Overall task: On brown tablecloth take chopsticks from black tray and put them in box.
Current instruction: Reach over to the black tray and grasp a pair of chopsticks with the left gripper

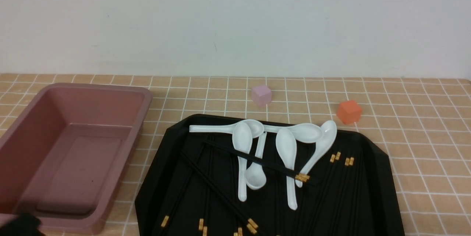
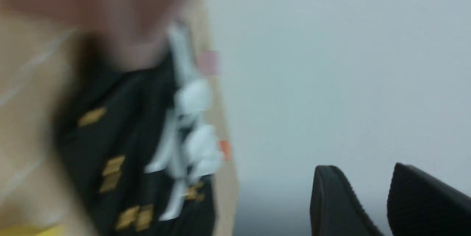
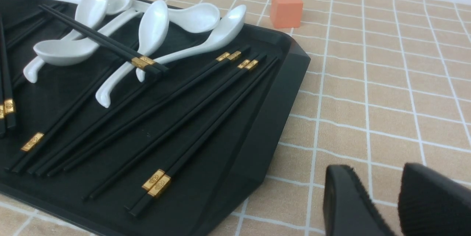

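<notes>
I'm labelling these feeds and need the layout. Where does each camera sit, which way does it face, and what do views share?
Front: between the arms, facing forward over box and tray to the wall; likely the left arm at the near left corner.
Left wrist: on the left arm, blurred, facing tray and wall; left gripper, jaws apart.
Right wrist: on the right arm, by the tray's right side, facing chopsticks and spoons; right gripper, jaws apart.
Shared: front and right wrist both show the orange cube.
</notes>
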`<state>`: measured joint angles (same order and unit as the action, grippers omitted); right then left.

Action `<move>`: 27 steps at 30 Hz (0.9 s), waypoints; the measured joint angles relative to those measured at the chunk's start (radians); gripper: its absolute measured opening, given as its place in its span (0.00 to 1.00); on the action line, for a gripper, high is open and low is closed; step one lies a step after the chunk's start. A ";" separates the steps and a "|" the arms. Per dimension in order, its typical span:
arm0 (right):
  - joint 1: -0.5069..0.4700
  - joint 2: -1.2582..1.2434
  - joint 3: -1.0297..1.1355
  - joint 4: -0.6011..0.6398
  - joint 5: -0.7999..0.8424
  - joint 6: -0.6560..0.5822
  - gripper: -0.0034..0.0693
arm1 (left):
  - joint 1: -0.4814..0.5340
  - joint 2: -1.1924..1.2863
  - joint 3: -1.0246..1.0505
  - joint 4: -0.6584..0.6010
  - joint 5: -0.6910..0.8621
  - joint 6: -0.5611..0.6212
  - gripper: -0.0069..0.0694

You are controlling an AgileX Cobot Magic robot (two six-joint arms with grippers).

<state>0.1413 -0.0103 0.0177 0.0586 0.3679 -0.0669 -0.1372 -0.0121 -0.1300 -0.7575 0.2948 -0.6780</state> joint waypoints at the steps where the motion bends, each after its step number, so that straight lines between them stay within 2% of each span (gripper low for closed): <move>1: 0.000 0.000 0.000 0.000 0.000 0.000 0.38 | 0.000 0.009 -0.048 0.008 0.010 0.027 0.37; 4: 0.000 0.000 0.000 0.000 0.000 0.000 0.38 | 0.000 0.121 -0.204 0.085 0.092 0.087 0.25; 6: 0.000 0.000 0.000 0.000 0.000 0.000 0.38 | 0.000 0.223 -0.279 0.173 0.202 0.106 0.17; 8: 0.000 0.000 0.000 0.000 0.000 0.000 0.38 | 0.000 0.423 -0.395 0.303 0.389 0.123 0.07; 12: 0.000 0.000 0.000 0.000 0.000 0.000 0.38 | 0.000 0.663 -0.550 0.468 0.644 0.207 0.07; 13: 0.000 0.000 0.000 0.000 0.000 0.000 0.38 | 0.000 0.776 -0.647 0.508 0.739 0.277 0.07; 16: 0.000 0.000 0.000 0.000 0.000 0.000 0.38 | 0.000 0.948 -0.779 0.483 0.823 0.394 0.07; 18: 0.000 0.000 0.000 0.000 0.000 0.000 0.38 | 0.000 1.059 -0.866 0.421 0.862 0.466 0.07; 20: 0.000 0.000 0.000 0.000 0.000 0.000 0.38 | 0.000 1.121 -0.913 0.381 0.882 0.497 0.07; 22: 0.000 0.000 0.000 0.000 0.000 0.000 0.38 | -0.031 1.241 -1.007 0.341 0.913 0.547 0.08; 25: 0.000 0.000 0.000 0.000 0.000 0.000 0.38 | -0.092 1.348 -1.080 0.356 0.923 0.559 0.11; 27: 0.000 0.000 0.000 0.000 0.000 0.000 0.38 | -0.190 1.471 -1.170 0.410 0.926 0.573 0.19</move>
<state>0.1413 -0.0103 0.0177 0.0586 0.3679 -0.0669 -0.3272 1.4585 -1.3000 -0.3476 1.2212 -0.1055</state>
